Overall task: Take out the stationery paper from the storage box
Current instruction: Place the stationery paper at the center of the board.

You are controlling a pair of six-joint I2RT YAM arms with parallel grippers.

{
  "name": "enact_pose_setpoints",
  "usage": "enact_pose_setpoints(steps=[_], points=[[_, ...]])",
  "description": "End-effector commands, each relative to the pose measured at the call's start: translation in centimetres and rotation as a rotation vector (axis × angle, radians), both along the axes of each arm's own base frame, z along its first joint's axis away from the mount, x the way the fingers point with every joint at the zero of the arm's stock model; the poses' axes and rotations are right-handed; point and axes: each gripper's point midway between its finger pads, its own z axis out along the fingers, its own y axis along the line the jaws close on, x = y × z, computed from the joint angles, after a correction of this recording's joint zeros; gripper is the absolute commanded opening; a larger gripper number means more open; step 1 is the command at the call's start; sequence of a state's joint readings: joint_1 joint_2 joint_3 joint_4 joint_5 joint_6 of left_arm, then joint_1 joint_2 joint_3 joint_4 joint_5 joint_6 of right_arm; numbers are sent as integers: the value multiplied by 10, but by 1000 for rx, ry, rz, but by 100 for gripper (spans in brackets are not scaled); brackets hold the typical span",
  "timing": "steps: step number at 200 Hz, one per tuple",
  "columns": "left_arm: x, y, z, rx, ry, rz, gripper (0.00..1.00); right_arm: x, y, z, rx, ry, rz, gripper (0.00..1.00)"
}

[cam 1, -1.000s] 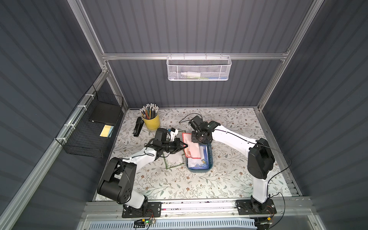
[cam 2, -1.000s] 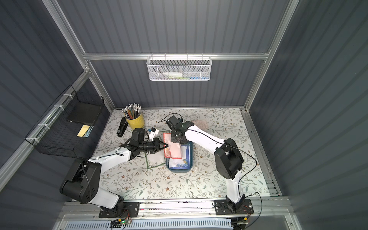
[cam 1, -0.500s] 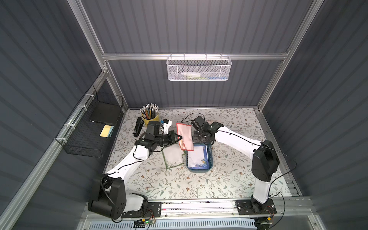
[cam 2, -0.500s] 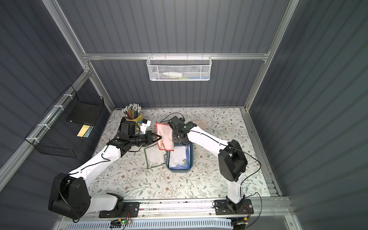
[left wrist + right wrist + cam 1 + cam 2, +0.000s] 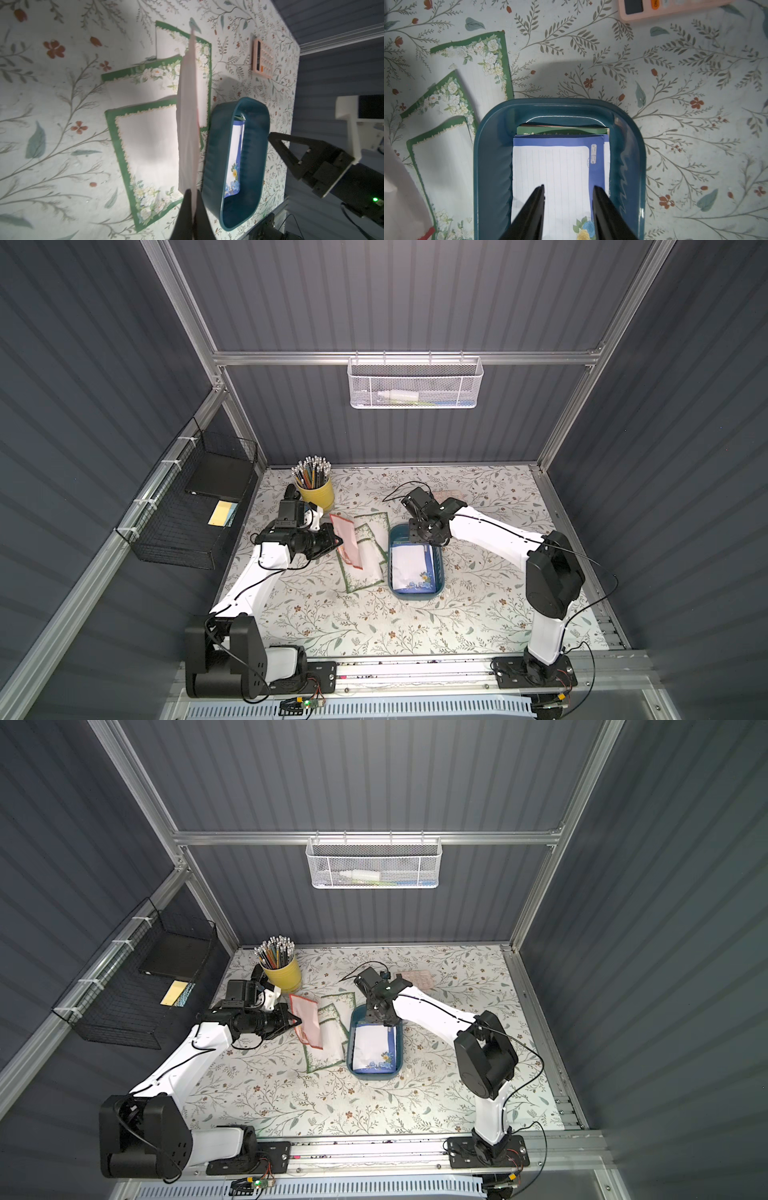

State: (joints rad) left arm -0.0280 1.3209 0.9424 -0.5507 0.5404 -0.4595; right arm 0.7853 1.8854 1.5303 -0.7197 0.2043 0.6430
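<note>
Grips a thin, limp red-bordered sheet (image 5: 348, 537) of stationery paper (image 5: 372, 1048) edge-on in the closed left tool (image 5: 192, 195), over three overlapping green-bordered sheets (image 5: 145, 145) printed with white blossoms, flat on the floral counter (image 5: 695, 145). Keeps the rest stacked in the glossy teal plastic storage box (image 5: 492, 166), round-cornered, directly under the right tool (image 5: 569, 187), jaws parted. Shows a ruled blue-floral sheet (image 5: 550, 176) on top, with a small oval label (image 5: 593, 153), print too small to read. Beyond the right tool: pink calculator (image 5: 262, 58), orange key reading "ON".
</note>
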Motion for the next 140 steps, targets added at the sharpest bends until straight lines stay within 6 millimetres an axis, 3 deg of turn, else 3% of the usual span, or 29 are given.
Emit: enact_pose_setpoints(steps=[1,28,73,100,131,140], points=[[-8,5,-20,30,56,-47,0,-2,-6,4,2,-6,-14,43],[-16,-2,-36,1,88,-96,0,-4,-9,3,-3,-5,-22,44],[-21,-2,-59,-1,144,-97,1,-1,-15,10,-12,-38,-49,58],[-20,10,-67,68,169,-60,18,2,-21,31,16,-113,-71,63],[-17,20,-64,135,162,-38,51,3,-24,55,88,-207,-75,66],[-16,23,-62,150,159,-31,55,2,-25,65,120,-235,-75,58]])
